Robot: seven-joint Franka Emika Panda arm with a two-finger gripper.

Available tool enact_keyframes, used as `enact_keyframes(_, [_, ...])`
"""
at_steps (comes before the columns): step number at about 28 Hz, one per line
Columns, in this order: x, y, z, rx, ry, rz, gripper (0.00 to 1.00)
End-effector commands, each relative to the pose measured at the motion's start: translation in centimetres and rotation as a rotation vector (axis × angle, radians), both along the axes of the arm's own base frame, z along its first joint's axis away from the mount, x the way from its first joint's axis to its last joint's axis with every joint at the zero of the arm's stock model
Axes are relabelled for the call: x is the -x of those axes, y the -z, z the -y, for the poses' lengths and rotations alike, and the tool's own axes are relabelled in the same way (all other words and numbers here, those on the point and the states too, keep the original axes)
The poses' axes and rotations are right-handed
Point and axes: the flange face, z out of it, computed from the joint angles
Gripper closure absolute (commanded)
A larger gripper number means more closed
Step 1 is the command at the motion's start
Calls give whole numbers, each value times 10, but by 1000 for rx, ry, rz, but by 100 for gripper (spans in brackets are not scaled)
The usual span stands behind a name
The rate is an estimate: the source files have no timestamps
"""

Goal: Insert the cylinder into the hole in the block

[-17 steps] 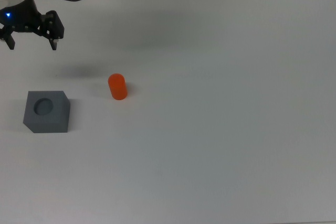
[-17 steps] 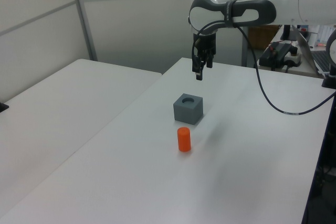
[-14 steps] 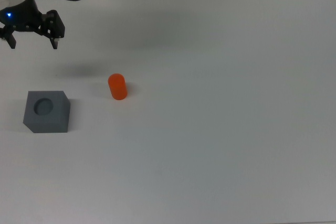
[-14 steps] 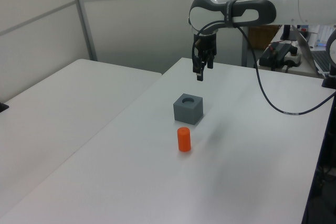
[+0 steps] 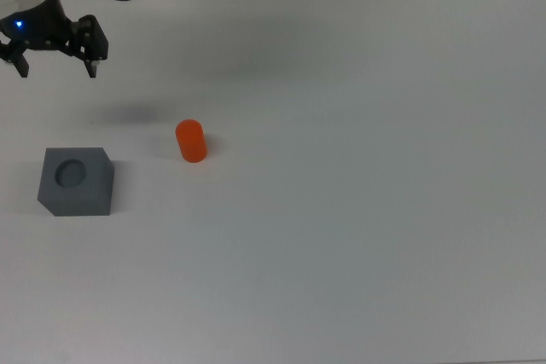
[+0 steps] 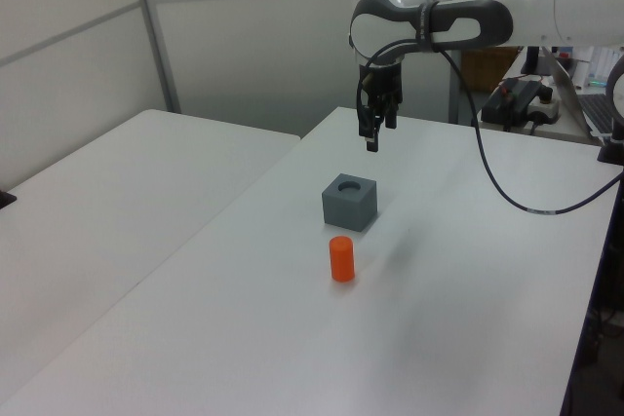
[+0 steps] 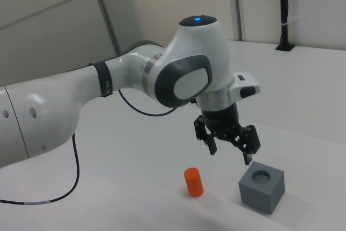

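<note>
While the tool hangs above the tabletop with its fingers spread and empty, the orange cylinder stands upright on the tabletop, apart from the tool. Near the cylinder sits the grey block, its hole facing up and unfilled.

A white Franka arm reaches in from nine o'clock in the right view, wrist bent straight down. Its black gripper hangs in the air, two fingers spread apart, holding nothing.
</note>
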Motion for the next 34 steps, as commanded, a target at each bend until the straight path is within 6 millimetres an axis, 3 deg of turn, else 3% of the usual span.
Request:
enact_keyframes(1, [25,-12,-34,-1,-50,-18,0])
enact_keyframes(6, [46,-17,-48,-7,-68,3,0])
enact_keyframes(8, [49,-8,-73,-13,-108,20,0])
enact_keyframes(12, [59,23,-102,-14,-158,37,0])
enact_keyframes(15, [60,41,-113,-11,-180,51,0])
enact_keyframes(21, [48,76,-134,-5,-222,95,0])
enact_keyframes(23, [36,96,-147,-3,-244,113,0])
enact_keyframes(27, [23,132,-152,-4,-256,104,0])
enact_keyframes(32, [13,154,-155,1,-258,127,0])
enact_keyframes(34, [10,154,-157,0,-262,132,0])
